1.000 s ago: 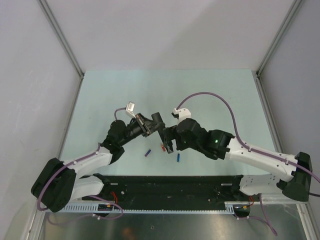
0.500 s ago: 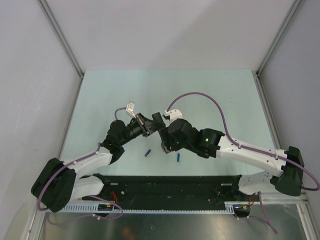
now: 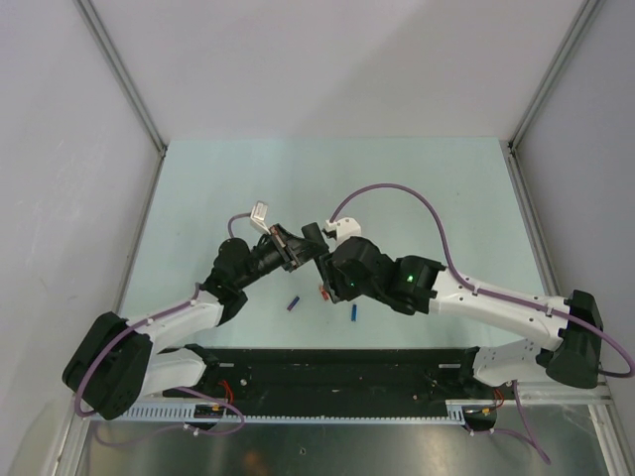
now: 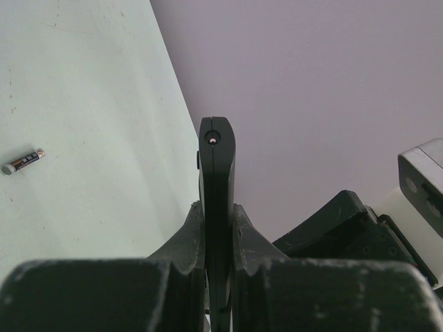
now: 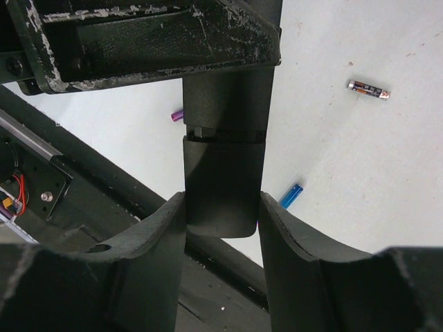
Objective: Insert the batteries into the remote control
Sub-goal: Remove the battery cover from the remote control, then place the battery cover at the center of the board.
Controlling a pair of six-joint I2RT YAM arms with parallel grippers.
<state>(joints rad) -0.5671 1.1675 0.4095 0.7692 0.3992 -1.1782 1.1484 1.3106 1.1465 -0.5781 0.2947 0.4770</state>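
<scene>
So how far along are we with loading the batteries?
Done: nothing loaded yet. In hand: the left gripper holds the remote control off the table, and the right gripper is closing its jaws on the other end. Left: the silvery-dark battery, purple battery, bright blue battery and red-orange battery all lie loose on the table.

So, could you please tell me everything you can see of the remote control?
The remote control is a slim, matte black bar that looks like plastic, held off the table between both arms. The left gripper clamps one end, and the right gripper closes on the sides of the other, rounded end. A seam crosses its face, suggesting a separate cover. Seen edge-on, it shows a small round hole near the tip.
</scene>
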